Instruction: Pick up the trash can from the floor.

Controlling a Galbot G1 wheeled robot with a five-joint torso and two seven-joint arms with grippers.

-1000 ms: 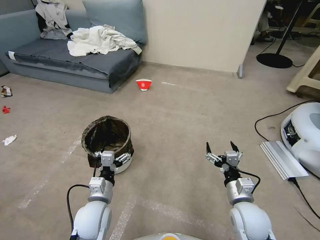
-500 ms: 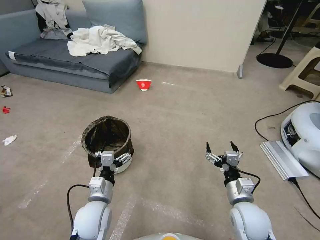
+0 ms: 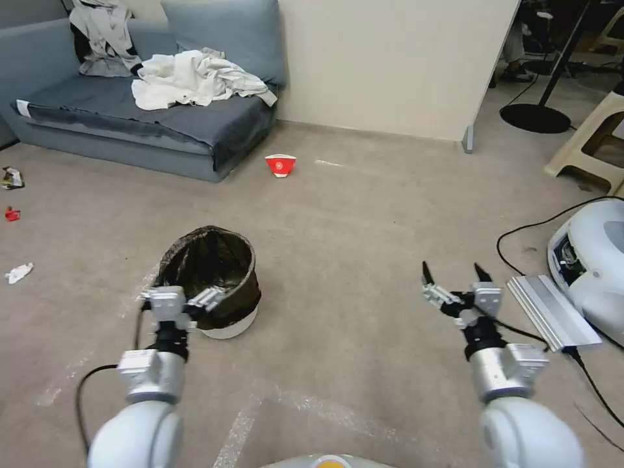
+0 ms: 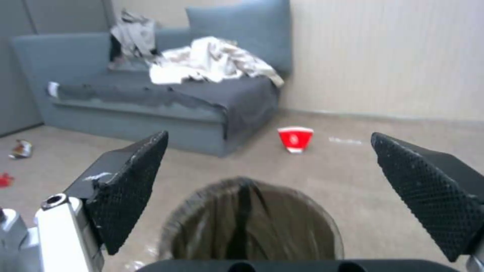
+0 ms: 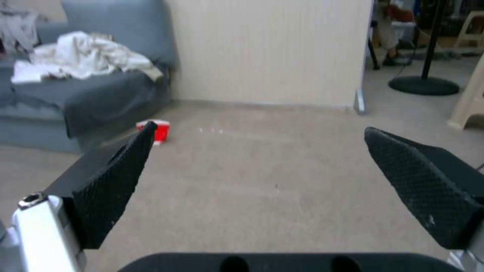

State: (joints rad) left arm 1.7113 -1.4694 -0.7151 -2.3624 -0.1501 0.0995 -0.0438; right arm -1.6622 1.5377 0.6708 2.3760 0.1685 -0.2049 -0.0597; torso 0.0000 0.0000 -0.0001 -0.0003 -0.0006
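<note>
Spread wide and gripping nothing, the left gripper (image 3: 184,299) hovered at lower left of the head view, just on the near side of the trash can's rim, its two black fingers (image 4: 132,181) standing well apart in the wrist view with the bin's mouth between them.

From there, largest to smallest: the floor (image 3: 351,221), beige-grey carpet with faint pale tape marks, ran across the whole frame. A grey-blue sofa (image 3: 130,123) sat at upper left, rumpled pale clothes (image 3: 195,78) heaped on its seat. A white machine (image 3: 595,260) with a black cable lay at the right edge. The trash can (image 3: 209,281), a small round white bin lined with a crinkled dark bag folded over its rim, stood upright on the carpet at left of centre, its open mouth (image 4: 252,226) showing in the left wrist view. The right gripper (image 3: 455,281), at lower right, hung above bare carpet with its fingers (image 5: 113,185) likewise parted and empty, well apart from the bin. A small red-and-white paper cup (image 3: 280,165) rested near the sofa's corner at upper centre.
</note>
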